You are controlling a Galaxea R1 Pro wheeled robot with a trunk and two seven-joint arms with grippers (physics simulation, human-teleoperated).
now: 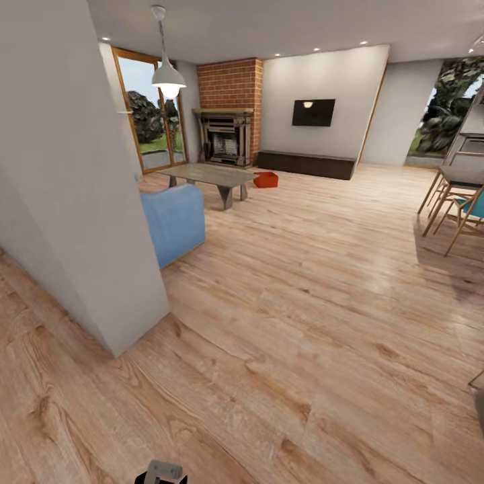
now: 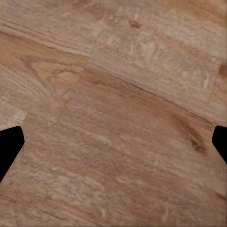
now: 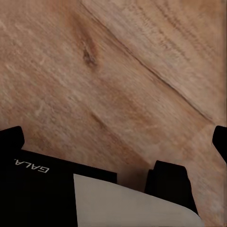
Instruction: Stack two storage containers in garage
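Note:
I am in the living room, on its light wood-plank floor (image 1: 302, 289). Far ahead an orange-red storage container (image 1: 266, 179) sits on the planks, just right of the low coffee table (image 1: 212, 176) and in front of the long dark cabinet (image 1: 306, 164). It is too small to tell whether it is one tub or two. My left gripper (image 2: 113, 146) is open over bare planks, its black fingertips (image 2: 9, 146) wide apart. My right gripper (image 3: 113, 142) is open too and holds nothing. The garage is out of view.
A white wall corner (image 1: 101, 202) juts in close on the left, with a blue sofa (image 1: 175, 222) behind it. Wooden chairs and a table (image 1: 460, 202) stand at the right edge. The brick fireplace (image 1: 227, 134) and black TV (image 1: 313, 112) line the far wall.

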